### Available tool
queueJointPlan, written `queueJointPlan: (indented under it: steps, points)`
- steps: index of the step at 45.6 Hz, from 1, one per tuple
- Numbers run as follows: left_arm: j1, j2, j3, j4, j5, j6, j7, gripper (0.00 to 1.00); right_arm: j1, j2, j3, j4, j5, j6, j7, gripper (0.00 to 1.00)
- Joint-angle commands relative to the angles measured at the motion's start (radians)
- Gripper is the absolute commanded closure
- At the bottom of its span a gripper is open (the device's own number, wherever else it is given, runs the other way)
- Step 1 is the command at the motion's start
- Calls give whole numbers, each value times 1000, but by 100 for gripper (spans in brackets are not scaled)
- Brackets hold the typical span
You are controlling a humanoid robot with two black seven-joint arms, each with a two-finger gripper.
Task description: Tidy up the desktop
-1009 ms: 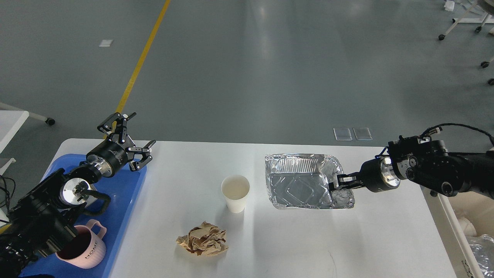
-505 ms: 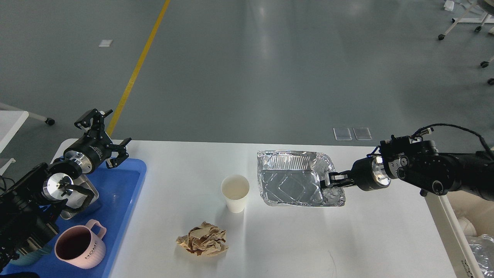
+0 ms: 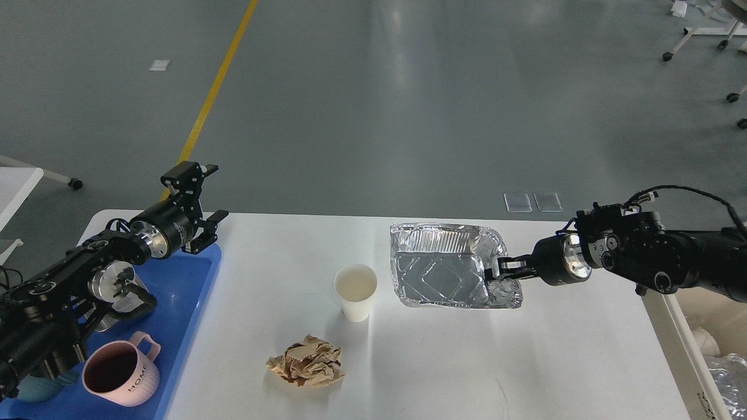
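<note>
Foil tray gripped above the white table [image 3: 443,361]

Nearest, crumpled brown paper [image 3: 306,361]; then a paper cup [image 3: 355,291]; right gripper [image 3: 503,270] jaws pinch the foil tray [image 3: 446,273] rim; farthest, left gripper [image 3: 198,201] jaws spread wide, holding nothing, over the blue tray [image 3: 181,303].

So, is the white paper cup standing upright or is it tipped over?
Upright: the paper cup stands on its base on the desktop, with its round open mouth facing up.
</note>
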Motion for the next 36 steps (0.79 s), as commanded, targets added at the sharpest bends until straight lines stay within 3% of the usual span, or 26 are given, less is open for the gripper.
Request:
queueJointPlan:
  steps: [1, 16, 22, 33, 36]
  points:
    - [5, 144, 144, -160, 91, 28, 9, 3, 4, 3, 3, 0, 0, -3, 0, 100]
    - [7, 693, 377, -640, 92, 27, 21, 3, 27, 6, 4, 0, 0, -9, 0, 100]
    - [5, 888, 422, -757, 104, 5, 18, 3, 28, 6, 4, -1, 0, -11, 0, 100]
    - [-4, 1166, 413, -826, 149, -179, 1, 3, 28, 6, 4, -1, 0, -13, 2, 100]
    - [-9, 1232, 407, -825, 158, -258, -25, 3, 28, 4, 4, -1, -2, -13, 2, 100]
